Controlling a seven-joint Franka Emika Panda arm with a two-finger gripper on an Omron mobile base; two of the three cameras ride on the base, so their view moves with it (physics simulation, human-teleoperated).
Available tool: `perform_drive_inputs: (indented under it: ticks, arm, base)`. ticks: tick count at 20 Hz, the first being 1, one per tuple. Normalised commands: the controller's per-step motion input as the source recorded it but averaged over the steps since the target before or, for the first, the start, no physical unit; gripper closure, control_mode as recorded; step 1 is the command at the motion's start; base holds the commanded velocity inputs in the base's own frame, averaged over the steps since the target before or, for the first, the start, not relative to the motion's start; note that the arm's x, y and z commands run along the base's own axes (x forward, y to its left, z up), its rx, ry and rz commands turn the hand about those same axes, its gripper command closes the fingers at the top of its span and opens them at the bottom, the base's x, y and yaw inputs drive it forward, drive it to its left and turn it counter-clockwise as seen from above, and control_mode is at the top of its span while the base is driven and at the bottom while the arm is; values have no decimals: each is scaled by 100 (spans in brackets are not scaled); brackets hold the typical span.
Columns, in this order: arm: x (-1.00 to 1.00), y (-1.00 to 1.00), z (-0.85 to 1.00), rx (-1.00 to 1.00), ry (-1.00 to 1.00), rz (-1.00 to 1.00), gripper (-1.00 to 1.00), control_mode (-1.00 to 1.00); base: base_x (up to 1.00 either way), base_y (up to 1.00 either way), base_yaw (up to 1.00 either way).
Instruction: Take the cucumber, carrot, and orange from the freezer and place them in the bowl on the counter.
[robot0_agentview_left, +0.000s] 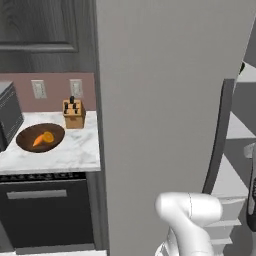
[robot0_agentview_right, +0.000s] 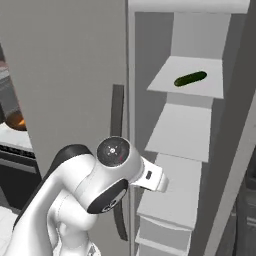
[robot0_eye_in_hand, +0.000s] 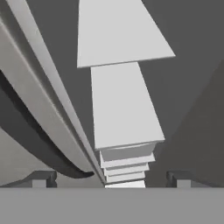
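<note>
Freezer: I see the tall grey freezer (robot0_agentview_left: 160, 125) filling the middle of the left base view, its flat door shut with a long dark handle (robot0_agentview_right: 118, 150) down its edge; from the right base view I look past the door at the white inner shelves (robot0_agentview_right: 180, 132) of the open compartment.
Counter: the white marble counter (robot0_agentview_left: 75, 150) sits left of the freezer, over dark cabinets.
Arm: my white arm (robot0_agentview_right: 95, 185) rises in front of the door edge, near the handle.
Bowl: the brown wooden bowl (robot0_agentview_left: 27, 136) rests on the counter, with a tan knife block (robot0_agentview_left: 73, 114) just behind it to the right.
Cucumber: dark green cucumber (robot0_agentview_right: 190, 78) lies on an upper freezer shelf, well apart from the arm.
Carrot: carrot (robot0_agentview_left: 38, 141) lies inside the bowl.
Orange: orange (robot0_agentview_left: 48, 136) is in the bowl, touching the carrot.
Gripper: in the hand view my gripper (robot0_eye_in_hand: 109, 179) points along the stack of shelves, jaws spread wide, grasping nothing.
</note>
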Motion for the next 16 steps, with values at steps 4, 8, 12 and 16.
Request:
perform_drive_inputs:
  ticks: [4, 8, 12, 16]
  arm:
    - [0, 0, 0, 0, 0, 0, -100, 100]
    - [0, 0, 0, 0, 0, 0, -100, 100]
    - [0, 0, 0, 0, 0, 0, -100, 100]
    - [0, 0, 0, 0, 0, 0, -100, 100]
  base:
    - [3, -82, 30]
    - [-18, -18, 20]
    - [-11, 0, 3]
    - [41, -5, 0]
